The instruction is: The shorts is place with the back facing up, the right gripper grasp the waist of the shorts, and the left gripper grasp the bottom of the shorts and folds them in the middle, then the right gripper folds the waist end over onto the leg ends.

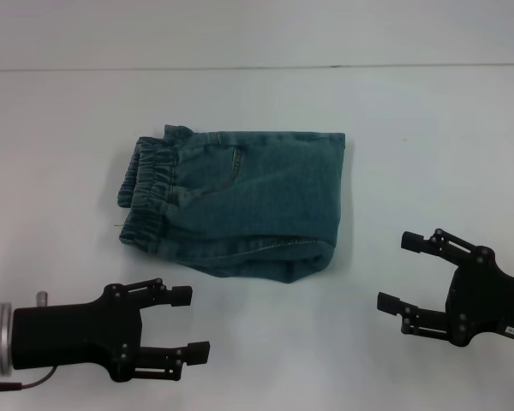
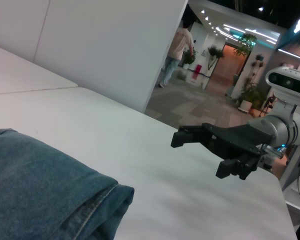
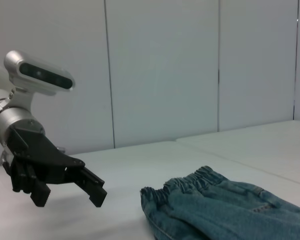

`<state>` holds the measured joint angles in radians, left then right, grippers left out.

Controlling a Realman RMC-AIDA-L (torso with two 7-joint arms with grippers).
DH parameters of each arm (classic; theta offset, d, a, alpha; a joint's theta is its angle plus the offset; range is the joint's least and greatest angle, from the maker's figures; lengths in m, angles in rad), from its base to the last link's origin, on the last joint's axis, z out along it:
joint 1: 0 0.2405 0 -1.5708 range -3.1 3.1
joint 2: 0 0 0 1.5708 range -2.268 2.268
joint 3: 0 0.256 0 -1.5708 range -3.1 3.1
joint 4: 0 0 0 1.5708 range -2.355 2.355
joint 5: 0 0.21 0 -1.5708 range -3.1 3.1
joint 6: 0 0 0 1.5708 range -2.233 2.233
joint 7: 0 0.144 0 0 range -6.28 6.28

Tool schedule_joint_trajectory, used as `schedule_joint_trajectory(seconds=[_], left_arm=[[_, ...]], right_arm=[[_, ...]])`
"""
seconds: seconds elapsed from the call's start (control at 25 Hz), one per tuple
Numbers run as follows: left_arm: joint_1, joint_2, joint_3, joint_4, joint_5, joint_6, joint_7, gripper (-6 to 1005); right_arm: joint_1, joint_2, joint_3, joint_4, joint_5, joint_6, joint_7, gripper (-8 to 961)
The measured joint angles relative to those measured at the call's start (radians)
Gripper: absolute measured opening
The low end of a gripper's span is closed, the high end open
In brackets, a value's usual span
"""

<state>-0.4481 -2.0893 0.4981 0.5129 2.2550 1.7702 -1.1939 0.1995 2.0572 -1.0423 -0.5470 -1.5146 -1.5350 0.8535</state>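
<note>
Nearest the robot, the left gripper (image 1: 191,324) hovered at the near left of the white table (image 1: 428,128), its two black fingers spread wide apart and holding nothing (the silver wrist showed at the picture's left edge). At the near right, a little farther out, the right gripper (image 1: 402,272) hung over the table with its fingers likewise spread and empty, pointing toward the middle. Both claws stood apart from the cloth, touching none of it.

Farther out, between the two and a bit left of centre, the shorts (image 1: 240,201) lay folded into a compact bundle on the table. The gathered elastic waistband (image 1: 146,190) sat at the bundle's left side, a smooth folded edge ran down its right side, and a rounded fold lay along its near edge. A stitched pocket seam showed on top.
</note>
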Motion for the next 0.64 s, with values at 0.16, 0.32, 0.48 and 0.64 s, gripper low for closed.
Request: schedule_joint_trajectory(seconds=[0.16, 0.32, 0.48, 0.64], left_arm=[[-0.004, 0.000, 0.012, 0.006, 0.001, 0.000, -0.004, 900], [-0.005, 0.001, 0.018, 0.009, 0.002, 0.000, -0.007, 900], [-0.006, 0.004, 0.018, 0.009, 0.005, 0.000, -0.014, 900], [-0.007, 0.005, 0.018, 0.009, 0.021, 0.003, -0.018, 900]], right_arm=[[0.000, 0.000, 0.007, 0.001, -0.002, -0.008, -0.001, 927], [0.003, 0.000, 0.007, 0.001, -0.005, -0.007, -0.001, 927], [0.008, 0.000, 0.007, 0.001, -0.012, -0.006, 0.000, 927], [0.015, 0.000, 0.007, 0.001, -0.024, -0.005, 0.001, 927]])
